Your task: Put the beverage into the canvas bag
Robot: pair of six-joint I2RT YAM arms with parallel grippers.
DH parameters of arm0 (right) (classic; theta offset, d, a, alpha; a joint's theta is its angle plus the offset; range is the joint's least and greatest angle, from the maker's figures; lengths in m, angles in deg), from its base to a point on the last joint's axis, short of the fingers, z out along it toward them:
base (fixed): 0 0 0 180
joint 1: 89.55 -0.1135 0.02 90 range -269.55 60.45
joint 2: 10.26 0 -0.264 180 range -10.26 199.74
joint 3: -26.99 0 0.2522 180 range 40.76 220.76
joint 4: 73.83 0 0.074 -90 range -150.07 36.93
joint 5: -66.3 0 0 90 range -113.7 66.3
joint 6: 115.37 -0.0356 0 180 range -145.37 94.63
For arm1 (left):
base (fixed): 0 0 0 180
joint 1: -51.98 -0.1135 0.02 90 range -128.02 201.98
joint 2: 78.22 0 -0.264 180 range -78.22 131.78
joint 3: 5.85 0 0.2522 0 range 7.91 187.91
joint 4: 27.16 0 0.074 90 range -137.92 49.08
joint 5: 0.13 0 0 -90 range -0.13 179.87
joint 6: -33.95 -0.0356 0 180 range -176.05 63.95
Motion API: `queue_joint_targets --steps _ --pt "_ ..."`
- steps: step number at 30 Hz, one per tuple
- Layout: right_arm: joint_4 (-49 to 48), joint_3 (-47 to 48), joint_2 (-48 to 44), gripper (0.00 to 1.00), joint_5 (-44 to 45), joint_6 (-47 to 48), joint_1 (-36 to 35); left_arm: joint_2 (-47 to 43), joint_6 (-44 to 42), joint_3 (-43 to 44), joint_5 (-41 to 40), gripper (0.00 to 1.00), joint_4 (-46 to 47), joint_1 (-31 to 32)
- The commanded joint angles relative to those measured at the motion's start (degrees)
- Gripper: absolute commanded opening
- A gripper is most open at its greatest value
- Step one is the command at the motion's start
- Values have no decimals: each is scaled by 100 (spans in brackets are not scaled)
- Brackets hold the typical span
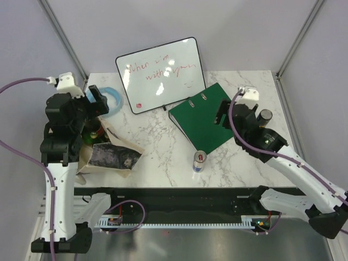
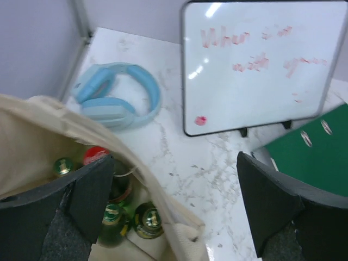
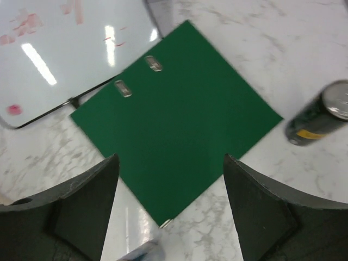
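Both the left gripper [image 2: 174, 187] and the right gripper [image 3: 168, 201] gape empty, so we centre the right one squarely over the dark can [image 3: 318, 115] by the right edge before closing.

We count one canvas bag [image 2: 32, 125]. Inside it we see four bottle tops: a green top [image 2: 62, 166], a second green top [image 2: 111, 213], a third green top [image 2: 148, 217] and one red top [image 2: 97, 154]. On the table [image 1: 157, 147] we count two cans: one silver and blue can [image 1: 199, 161] and one dark can [image 3: 318, 115]. We see one whiteboard [image 1: 160, 73], one green binder [image 1: 204, 122] and one pair of blue headphones [image 2: 117, 98]. We also count two robot arms, one left arm [image 1: 57, 141] and one right arm [image 1: 283, 157].
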Motion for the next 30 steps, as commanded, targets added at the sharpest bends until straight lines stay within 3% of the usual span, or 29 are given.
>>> queue_joint_targets --steps 1,5,9,13,21,30 --pt "720 167 67 85 -426 -283 1272 131 -487 520 540 100 -347 872" --pt "852 -70 479 86 -1259 -449 2905 315 -567 695 39 100 -356 2269" --pt "861 -255 709 86 -1252 -669 3726 544 -619 687 -23 100 -356 3595" --pt "826 -54 937 86 -1235 -678 4279 588 -654 415 344 100 -155 4275" --pt "676 -105 754 86 -1410 -643 4360 903 -479 -947 1005 97 883 5557" --pt "597 -97 252 87 -1595 -142 4377 2380 -505 -1133 356 100 1428 6762"
